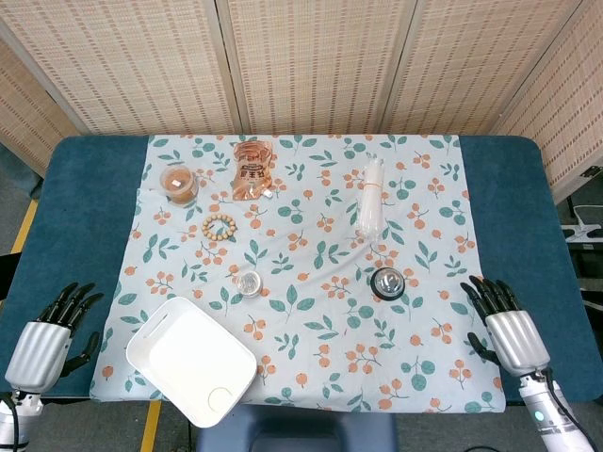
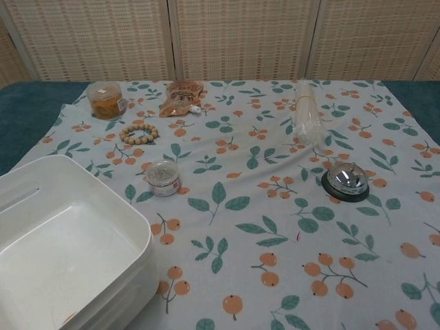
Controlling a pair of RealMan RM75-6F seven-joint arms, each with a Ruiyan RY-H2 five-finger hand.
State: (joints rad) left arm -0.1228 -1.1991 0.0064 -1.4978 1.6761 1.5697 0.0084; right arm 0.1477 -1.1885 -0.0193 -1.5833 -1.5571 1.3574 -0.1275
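My left hand (image 1: 49, 337) rests at the table's near left corner on the blue cover, fingers spread and holding nothing. Over at the near right edge my right hand (image 1: 506, 325) also lies with fingers apart and nothing in it. Neither hand appears in the chest view. Closest to the left hand is a white rectangular bin (image 1: 192, 361) (image 2: 65, 247), which has nothing in it. A silver call bell (image 1: 388, 282) (image 2: 346, 180) on a black base sits nearest the right hand.
On the floral cloth (image 1: 311, 358) lie a small round tin (image 1: 249, 283) (image 2: 163, 177), a wooden bead bracelet (image 1: 219, 226) (image 2: 138, 133), an orange-filled jar (image 1: 179, 183) (image 2: 106, 100), a snack pouch (image 1: 251, 169) (image 2: 181, 97) and a banded bundle of clear plastic bags. Woven screens stand behind.
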